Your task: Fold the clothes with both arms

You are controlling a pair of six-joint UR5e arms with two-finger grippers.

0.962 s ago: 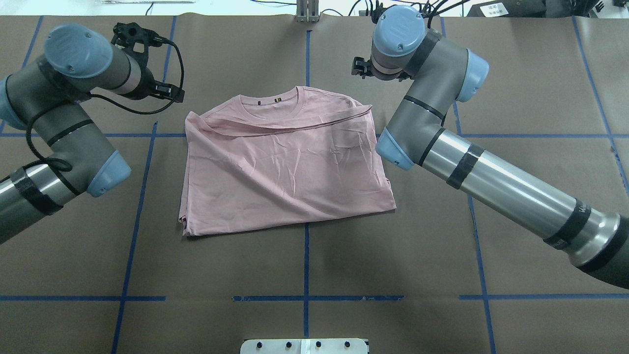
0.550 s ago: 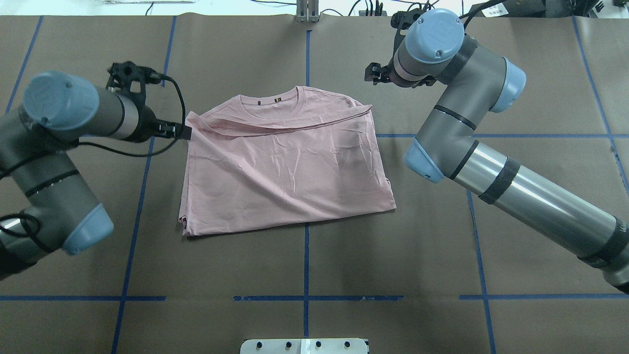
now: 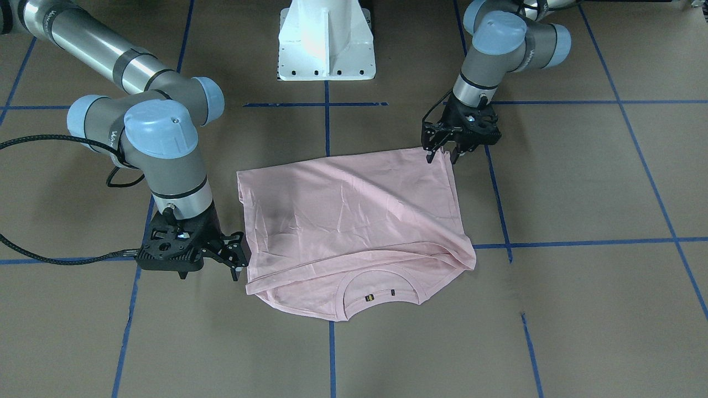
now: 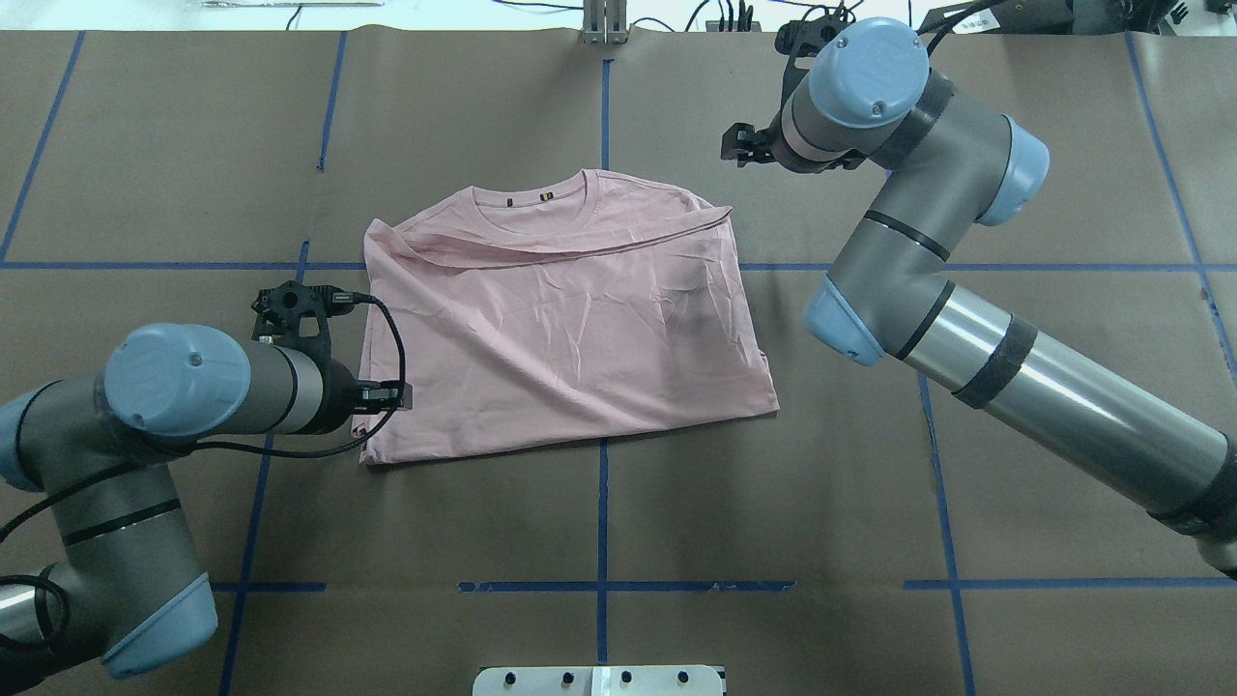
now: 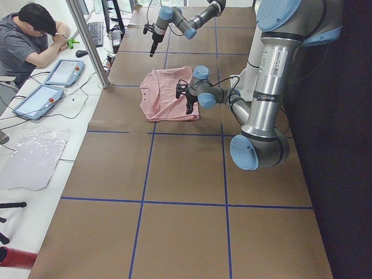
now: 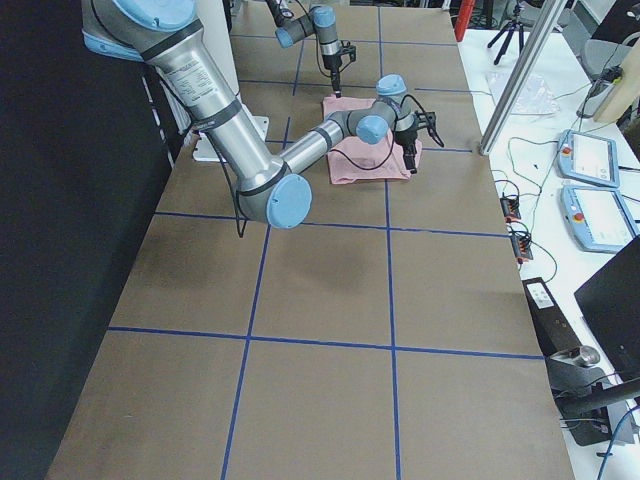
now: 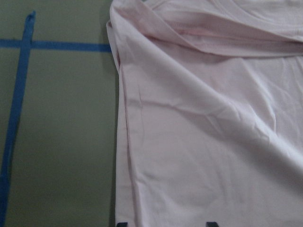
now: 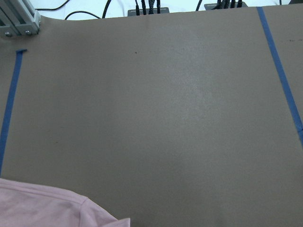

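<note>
- Centrally, a pale pink cotton T-shirt [image 4: 560, 329] lies part-folded, collar away from the white pedestal [image 3: 326, 38], on a brown paper-covered table [image 4: 483, 503] gridded with blue tape [image 4: 601, 541].
- Left-end view alone: seated person [image 5: 29, 40] at a white bench [image 5: 35, 151].
- Left gripper [image 3: 442, 159]: jaws wide over the hem corner, as its wrist view confirms.
- Right gripper [image 3: 240, 258]: jaws apart, near the shoulder corner.

We look down on the desk [image 4: 773, 483] from overhead behind, we face back steeply from across, two end views run along it from afar, wrist cameras sit close, all sharing the pink T-shirt [image 4: 560, 319].
</note>
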